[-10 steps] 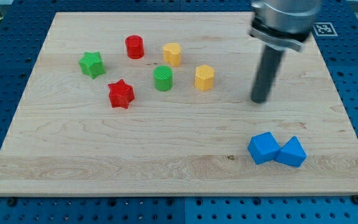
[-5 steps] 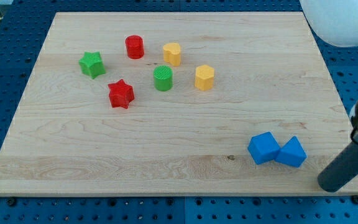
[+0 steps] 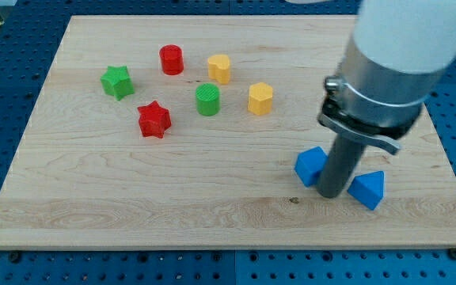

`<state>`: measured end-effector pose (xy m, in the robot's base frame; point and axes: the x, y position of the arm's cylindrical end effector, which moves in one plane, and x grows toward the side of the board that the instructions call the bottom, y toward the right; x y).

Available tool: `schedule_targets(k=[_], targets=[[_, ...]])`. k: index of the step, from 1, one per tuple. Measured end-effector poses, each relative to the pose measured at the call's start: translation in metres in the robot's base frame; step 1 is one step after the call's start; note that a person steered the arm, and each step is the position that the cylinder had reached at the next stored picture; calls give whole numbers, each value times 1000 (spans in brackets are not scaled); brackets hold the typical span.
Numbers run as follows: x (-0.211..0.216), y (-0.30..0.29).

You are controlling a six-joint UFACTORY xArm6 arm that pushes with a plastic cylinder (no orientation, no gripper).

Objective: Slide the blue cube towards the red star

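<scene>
The blue cube lies on the wooden board at the view's lower right, partly hidden by my rod. My tip stands right against the cube's right side, between it and a blue triangular block. The red star lies well off to the view's left of the cube, in the left half of the board.
A green star, a red cylinder, a green cylinder, a yellow hexagonal block and a yellow heart-shaped block lie around the red star. The board's edge runs along the view's bottom.
My tip came in from the board's lower right and went between the two blue blocks. The blue cube slid left and up; the blue triangular block shifted slightly.
</scene>
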<state>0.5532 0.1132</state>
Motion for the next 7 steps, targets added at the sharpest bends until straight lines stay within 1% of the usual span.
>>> schedule_targets(k=[1, 2, 4, 5, 6, 7], targets=[[-15, -30], [-18, -34], [-18, 14], [-32, 29], [-44, 29], [-44, 21]])
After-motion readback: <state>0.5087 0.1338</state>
